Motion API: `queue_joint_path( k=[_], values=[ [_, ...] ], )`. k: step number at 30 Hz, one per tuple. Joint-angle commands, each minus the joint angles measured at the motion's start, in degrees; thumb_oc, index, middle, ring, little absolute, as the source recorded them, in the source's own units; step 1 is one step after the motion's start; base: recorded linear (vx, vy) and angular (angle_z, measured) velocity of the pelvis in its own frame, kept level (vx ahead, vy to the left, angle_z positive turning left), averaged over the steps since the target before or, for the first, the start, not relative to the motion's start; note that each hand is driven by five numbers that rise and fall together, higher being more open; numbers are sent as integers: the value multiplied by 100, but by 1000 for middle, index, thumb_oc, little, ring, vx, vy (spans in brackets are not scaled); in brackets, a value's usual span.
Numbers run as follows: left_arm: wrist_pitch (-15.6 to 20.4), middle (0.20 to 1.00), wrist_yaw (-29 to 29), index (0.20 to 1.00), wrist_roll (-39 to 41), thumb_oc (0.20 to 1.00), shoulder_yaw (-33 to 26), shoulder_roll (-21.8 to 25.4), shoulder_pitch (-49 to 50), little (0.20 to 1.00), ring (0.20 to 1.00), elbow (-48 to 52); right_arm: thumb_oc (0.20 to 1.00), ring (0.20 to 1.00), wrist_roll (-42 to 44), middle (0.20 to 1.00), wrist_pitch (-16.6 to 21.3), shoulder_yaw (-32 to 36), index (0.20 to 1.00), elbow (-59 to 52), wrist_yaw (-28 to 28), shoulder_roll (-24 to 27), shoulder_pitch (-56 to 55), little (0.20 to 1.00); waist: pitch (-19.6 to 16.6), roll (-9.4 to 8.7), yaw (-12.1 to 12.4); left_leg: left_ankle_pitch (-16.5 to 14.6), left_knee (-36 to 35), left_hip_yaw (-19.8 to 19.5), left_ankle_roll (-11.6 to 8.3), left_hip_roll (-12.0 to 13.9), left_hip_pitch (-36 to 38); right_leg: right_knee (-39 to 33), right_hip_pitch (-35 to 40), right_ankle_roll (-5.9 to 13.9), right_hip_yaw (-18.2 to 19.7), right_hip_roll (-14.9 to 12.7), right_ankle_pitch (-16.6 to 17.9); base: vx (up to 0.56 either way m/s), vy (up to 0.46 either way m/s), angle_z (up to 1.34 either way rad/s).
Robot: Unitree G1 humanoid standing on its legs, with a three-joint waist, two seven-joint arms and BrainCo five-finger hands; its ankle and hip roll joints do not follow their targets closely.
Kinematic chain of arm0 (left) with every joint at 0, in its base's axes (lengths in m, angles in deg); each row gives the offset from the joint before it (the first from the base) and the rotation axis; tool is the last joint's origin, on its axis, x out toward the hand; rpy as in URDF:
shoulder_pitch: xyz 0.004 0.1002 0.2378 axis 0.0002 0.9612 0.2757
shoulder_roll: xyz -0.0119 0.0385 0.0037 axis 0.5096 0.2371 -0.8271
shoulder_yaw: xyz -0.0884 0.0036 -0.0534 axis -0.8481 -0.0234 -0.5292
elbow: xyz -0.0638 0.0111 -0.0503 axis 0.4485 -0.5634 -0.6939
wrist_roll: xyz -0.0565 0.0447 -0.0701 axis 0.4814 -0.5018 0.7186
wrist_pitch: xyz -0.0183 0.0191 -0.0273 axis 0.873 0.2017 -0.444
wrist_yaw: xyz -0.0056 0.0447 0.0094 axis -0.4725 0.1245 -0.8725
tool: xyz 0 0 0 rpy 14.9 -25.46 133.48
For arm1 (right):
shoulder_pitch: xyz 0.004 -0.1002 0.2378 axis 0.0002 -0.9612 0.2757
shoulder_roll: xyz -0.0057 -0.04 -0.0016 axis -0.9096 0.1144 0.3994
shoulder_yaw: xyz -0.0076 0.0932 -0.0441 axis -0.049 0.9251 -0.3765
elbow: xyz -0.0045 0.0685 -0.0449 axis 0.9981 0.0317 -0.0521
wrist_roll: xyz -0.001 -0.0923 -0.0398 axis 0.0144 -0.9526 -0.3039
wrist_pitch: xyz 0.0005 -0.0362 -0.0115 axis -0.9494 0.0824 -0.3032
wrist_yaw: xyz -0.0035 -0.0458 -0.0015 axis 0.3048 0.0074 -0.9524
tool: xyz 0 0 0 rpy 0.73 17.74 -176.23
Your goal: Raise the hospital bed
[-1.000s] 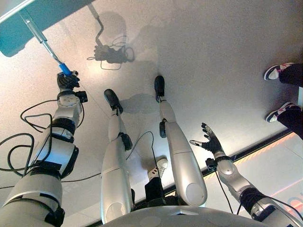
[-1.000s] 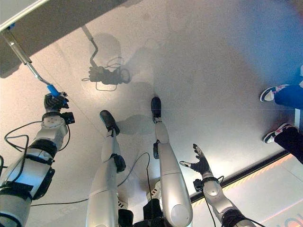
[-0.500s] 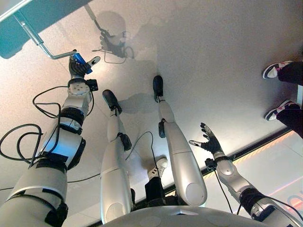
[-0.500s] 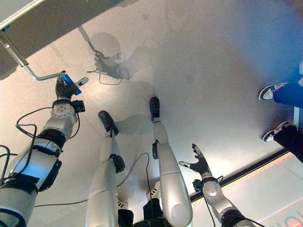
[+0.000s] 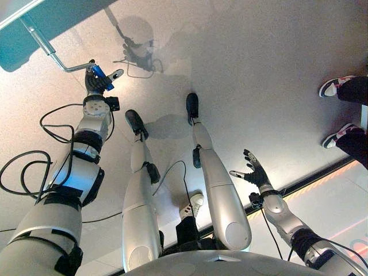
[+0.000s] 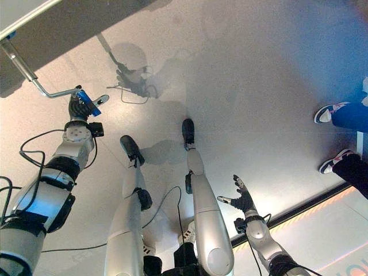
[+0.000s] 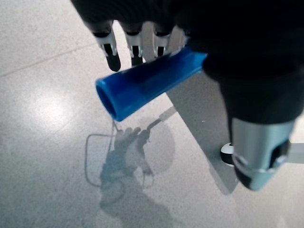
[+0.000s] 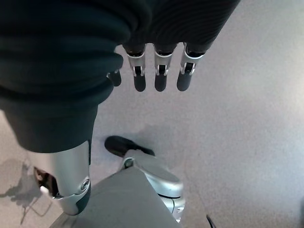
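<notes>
Fingers (image 7: 113, 54) of the left hand (image 5: 96, 84) are spread open at the crank's blue grip (image 7: 147, 83) — a short, open-ended tube.

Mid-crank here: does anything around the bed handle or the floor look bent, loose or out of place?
Nothing stands out. The left hand is open at the blue grip of the silver metal crank under the hospital bed. The right hand hangs open. A person's shoes stand apart from both, at the floor's far right.
</notes>
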Motion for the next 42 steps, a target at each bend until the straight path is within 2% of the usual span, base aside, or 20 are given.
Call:
queue_joint_path(
  k=[1, 4, 5, 6, 7, 8, 15, 19, 21, 26, 30, 36, 38, 39, 40, 41, 42],
  values=[
    [248, 1000, 30, 1000, -181, 1000, -10, 97, -181, 1000, 1000, 111, 1000, 1000, 175, 1000, 70, -190, 1000, -68, -4, 268, -262, 1000, 20, -213, 93, -417, 220, -194, -97, -88, 429, 521, 164, 496, -12, -159, -432, 0, 0, 0],
    [246, 1000, 31, 1000, -206, 1000, -21, 93, -126, 1000, 1000, 129, 1000, 1000, 182, 1000, 61, -199, 1000, -44, -13, 252, -252, 1000, 20, -225, 105, -419, 229, -204, -92, -98, 459, 534, 204, 500, -31, -164, -436, -30, -4, 1],
    [237, 1000, 49, 1000, -231, 1000, -16, 96, -146, 1000, 1000, 138, 1000, 1000, 175, 1000, 54, -182, 1000, -39, -16, 246, -205, 1000, 20, -245, 97, -248, 267, -138, -55, -94, 309, 522, 71, 445, -75, -181, -248, -13, 5, 3],
    [242, 1000, 66, 1000, -254, 1000, -8, 83, -70, 1000, 1000, 144, 1000, 1000, 167, 1000, 49, -191, 1000, -16, -19, 233, -231, 1000, 20, -234, 117, -411, 224, -231, -87, -98, 506, 553, 236, 498, -48, -167, -428, -17, 12, 6],
    [237, 1000, 78, 1000, -273, 1000, -17, 75, -28, 1000, 1000, 141, 1000, 1000, 165, 1000, 42, -193, 1000, 4, -26, 225, -228, 1000, 20, -237, 120, -414, 226, -235, -85, -103, 536, 562, 263, 497, -53, -170, -432, -18, 8, 7],
    [233, 1000, 77, 1000, -299, 1000, -19, 51, -24, 1000, 1000, 146, 1000, 1000, 164, 1000, 33, -179, 1000, 41, -27, 224, -180, 1000, 20, -254, 120, -248, 254, -161, -46, -112, 412, 550, 156, 439, -92, -183, -251, -93, -8, 6],
    [185, 1000, 100, 1000, -566, 1000, -154, -50, 422, 1000, 1000, 134, 1000, 1000, 114, 1000, -69, -182, 1000, 338, -73, 104, -101, 1000, 20, -299, 187, -261, 237, -196, -36, -126, 716, 544, 493, 453, -155, -231, -235, -38, 1, 2],
    [67, 1000, 167, 1000, -908, 1000, -286, -361, 1081, 1000, 1000, 97, 1000, 1000, 34, 1000, -216, -132, 1000, 696, -111, -37, -21, 1000, 20, -266, 283, -291, 248, -251, -10, -166, 1055, 567, 841, 450, -180, -242, -247, -26, 11, 1],
    [-10, 1000, 212, 1000, -1208, 1000, -334, -707, 1656, 1000, 1000, 61, 1000, 1000, 5, 1000, -321, -51, 1000, 921, -131, -127, 41, 1000, 20, -221, 384, -327, 256, -277, 16, -212, 1324, 572, 1132, 447, -207, -271, -253, -25, 16, 9],
    [-133, 1000, 213, 1000, -1631, 1000, -522, -1236, 2752, 1000, 1000, -11, 1000, 1000, -122, 1000, -487, 121, 1000, 1132, -168, -292, 105, 1000, 20, -139, 566, -411, 264, -332, 67, -257, 1823, 564, 1661, 459, -220, -311, -274, 3, 21, 6],
    [-227, 1000, 183, 1000, -1948, 1000, -593, -1514, 3282, 1000, 1000, -132, 1000, 1000, -115, 1000, -561, 227, 1000, 1277, -220, -395, 90, 1000, 20, -96, 692, -462, 259, -360, 103, -288, 2144, 591, 1995, 445, -215, -314, -324, 15, 16, 4],
    [-322, 1000, 163, 1000, -2721, 1000, -353, -1821, 3836, 1000, 1000, -163, 1000, 1000, -135, 1000, -629, 303, 1000, 1575, -274, -577, 93, 1000, -9, -6, 860, -520, 260, -416, 140, -327, 2515, 597, 2441, 429, -238, -333, -400, 29, 3, 8],
    [-343, 1000, 205, 1000, -3080, 1000, -113, -1900, 3963, 1000, 1000, -131, 1000, 1000, -183, 1000, -669, 267, 1000, 1801, -290, -675, 144, 1000, -121, 34, 902, -557, 251, -454, 145, -328, 2610, 586, 2537, 424, -247, -325, -430, 73, -9, 4],
    [-349, 1000, 316, 1000, -3522, 1000, 258, -1993, 4067, 1000, 1000, -39, 1000, 1000, -360, 1000, -783, 158, 1000, 2151, -384, -771, 207, 1000, -279, 131, 958, -587, 233, -507, 154, -351, 2735, 580, 2667, 417, -252, -312, -461, 80, -13, -2],
    [-349, 1000, 316, 1000, -3522, 1000, 257, -1992, 4065, 1000, 1000, -39, 1000, 1000, -360, 1000, -782, 159, 1000, 2152, -384, -773, 210, 1000, -288, 130, 957, -573, 235, -506, 154, -351, 2716, 560, 2657, 416, -253, -311, -436, 130, -1, -4],
    [-328, 1000, 414, 1000, -3957, 1000, 648, -2035, 4114, 1000, 1000, 70, 1000, 1000, -522, 1000, -870, 51, 1000, 2478, -429, -865, 321, 1000, -414, 228, 986, -612, 210, -538, 153, -379, 2847, 580, 2793, 418, -272, -322, -497, 57, 2, -2],
    [-328, 1000, 414, 1000, -3957, 1000, 647, -2033, 4110, 1000, 1000, 71, 1000, 1000, -523, 1000, -869, 52, 1000, 2480, -429, -866, 326, 1000, -421, 227, 986, -597, 212, -538, 153, -379, 2827, 560, 2784, 417, -273, -321, -471, 115, 11, 3]
  ],
)
